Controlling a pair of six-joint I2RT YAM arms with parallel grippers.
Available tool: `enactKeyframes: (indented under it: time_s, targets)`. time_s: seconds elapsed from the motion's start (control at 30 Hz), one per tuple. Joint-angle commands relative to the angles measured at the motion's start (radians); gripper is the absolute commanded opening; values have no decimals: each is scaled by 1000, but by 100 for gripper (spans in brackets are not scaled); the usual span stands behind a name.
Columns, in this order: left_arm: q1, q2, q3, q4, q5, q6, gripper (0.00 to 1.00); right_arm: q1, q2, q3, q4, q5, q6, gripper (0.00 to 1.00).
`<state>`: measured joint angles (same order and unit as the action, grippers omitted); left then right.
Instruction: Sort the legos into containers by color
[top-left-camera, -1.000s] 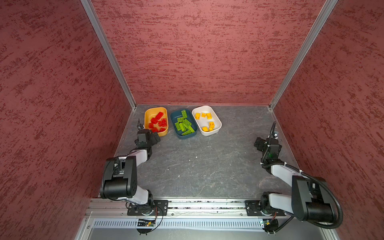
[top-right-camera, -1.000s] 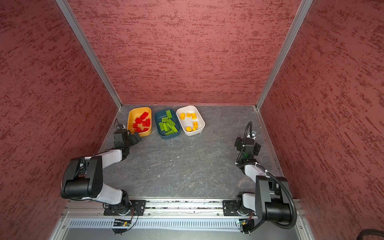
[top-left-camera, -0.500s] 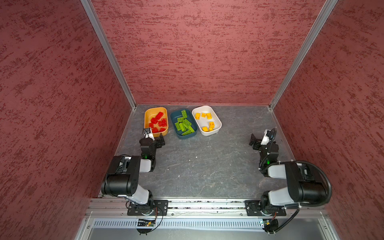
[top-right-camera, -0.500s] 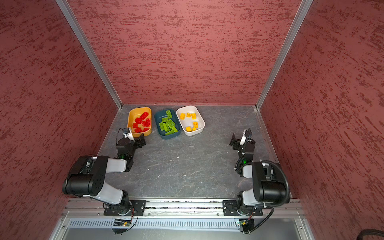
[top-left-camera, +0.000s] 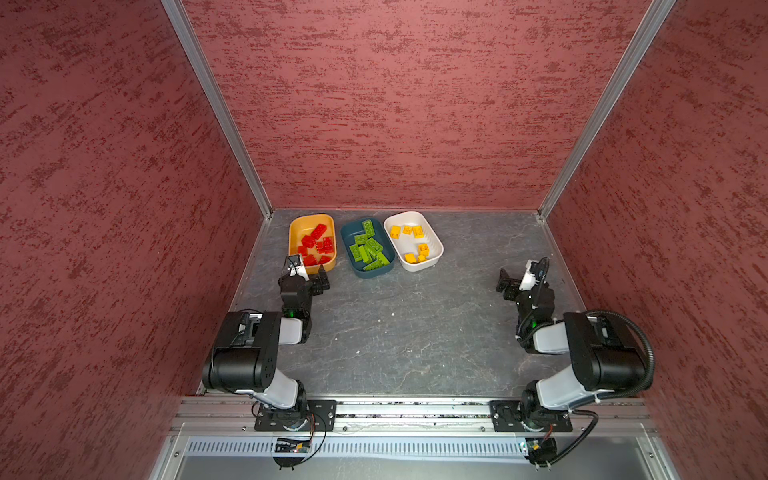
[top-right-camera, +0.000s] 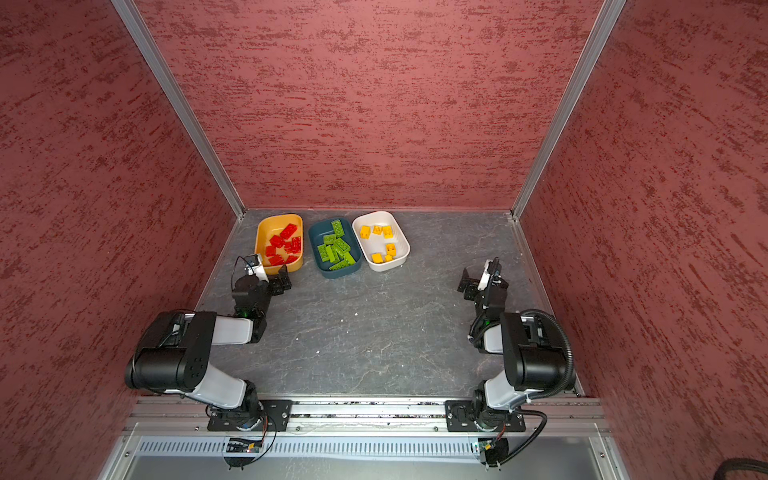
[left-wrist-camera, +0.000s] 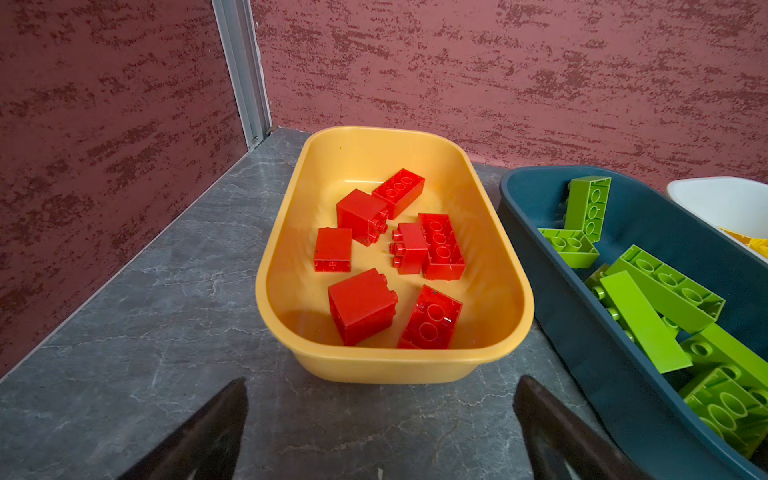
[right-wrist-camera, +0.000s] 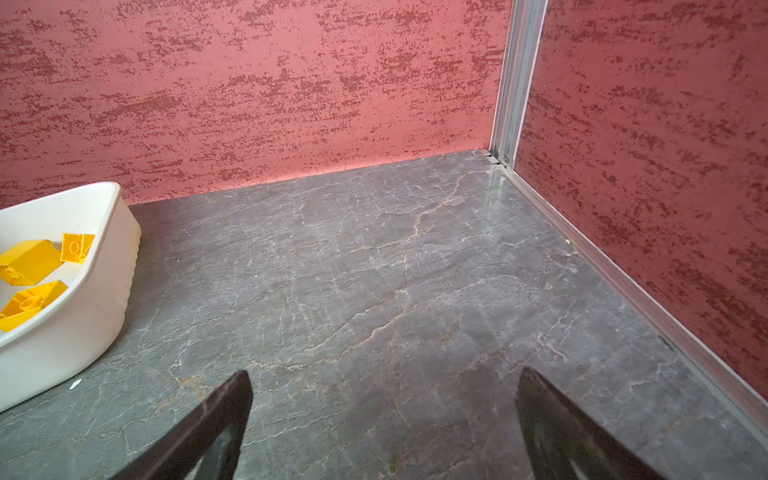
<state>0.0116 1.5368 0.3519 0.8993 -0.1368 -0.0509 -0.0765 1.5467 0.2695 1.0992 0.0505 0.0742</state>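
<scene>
Three containers stand in a row at the back left. The mustard yellow tub (top-left-camera: 299, 226) (left-wrist-camera: 266, 266) holds red legos (top-left-camera: 318, 245) (left-wrist-camera: 361, 305). Beside it, the teal tub (top-left-camera: 347, 232) (left-wrist-camera: 582, 332) holds green legos (top-left-camera: 368, 249) (left-wrist-camera: 665, 286). The white tub (top-left-camera: 432, 249) (right-wrist-camera: 83, 316) holds yellow legos (top-left-camera: 409, 230) (right-wrist-camera: 29, 259). My left gripper (top-left-camera: 307, 274) (left-wrist-camera: 382, 382) hangs open and empty just in front of the yellow tub. My right gripper (top-left-camera: 515, 280) (right-wrist-camera: 385, 373) is open and empty over bare table on the right, well apart from the white tub.
Red textured walls enclose the grey stone table (top-left-camera: 415, 332) on three sides, with aluminium posts (top-left-camera: 216, 108) in the back corners. A metal rail (top-left-camera: 415, 409) along the front edge carries both arm bases. Both arms are bent, with the grippers held forward above the table.
Both arms have moved only a little. The left gripper has shifted a little right, the right gripper a little left. Both stay open and empty. Tubs and legos have not moved.
</scene>
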Motion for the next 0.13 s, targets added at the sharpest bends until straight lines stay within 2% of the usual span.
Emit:
enactKeyframes:
  time_s: [0.0, 0.1]
  targets:
    - [0, -3, 7, 32, -9, 13, 100, 12, -3, 24, 24, 25, -25, 99]
    - [0, -2, 8, 32, -9, 12, 99, 13, -7, 18, 33, 25, -26, 99]
